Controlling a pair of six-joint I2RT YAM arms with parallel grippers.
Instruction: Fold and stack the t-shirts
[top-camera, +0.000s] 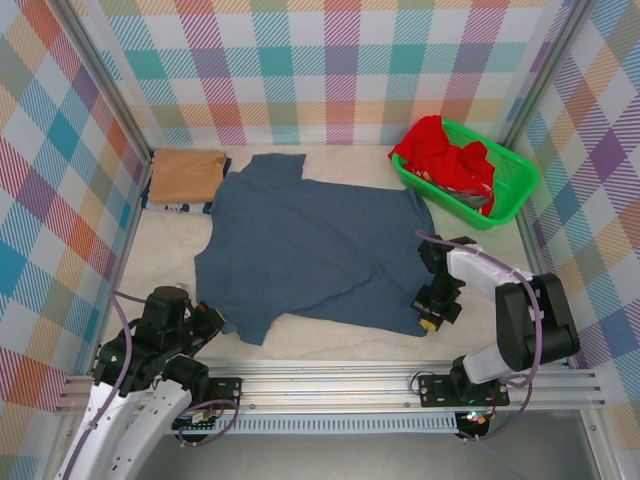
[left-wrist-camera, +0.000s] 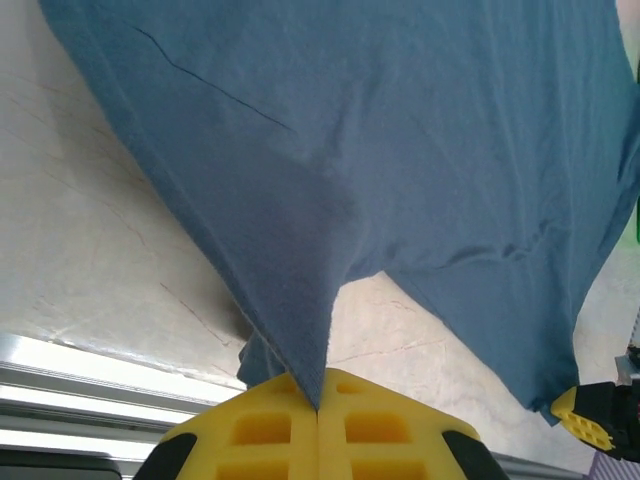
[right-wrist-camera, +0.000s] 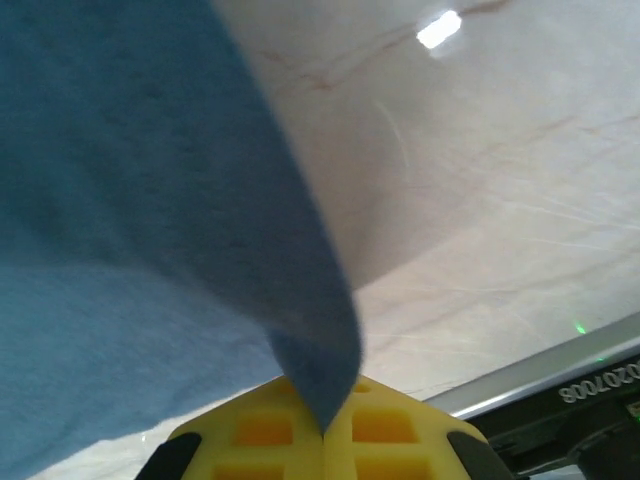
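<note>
Your left jaws are shut on a small peak of the slate-blue t-shirt (left-wrist-camera: 400, 150), the cloth pinched right at the seam where the yellow pads (left-wrist-camera: 260, 432) meet. Your right jaws are shut the same way on a thin fold of the shirt's edge, with very little fabric past the pad tips.

That shallow bite is probably the main risk. If you pull hard or fast, either corner may slip free, and the shirt would drop back half folded. The two grips are on the shirt's near corners, so a lift that is uneven between the arms would likely skew the hem and leave a crooked fold. The creases running across the cloth ahead of the left jaws could also get trapped in the fold.

From both jaws the shirt spreads away and between them, lying mostly flat on the table (top-camera: 330, 340). Beyond the left jaws, at the shirt's far corner, sits a folded tan t-shirt (top-camera: 187, 172), touching or nearly so. Dragging the blue cloth might disturb it. Beyond the right jaws a red t-shirt (top-camera: 432, 148) lies bunched in the green mesh basket (top-camera: 515, 190).
</note>
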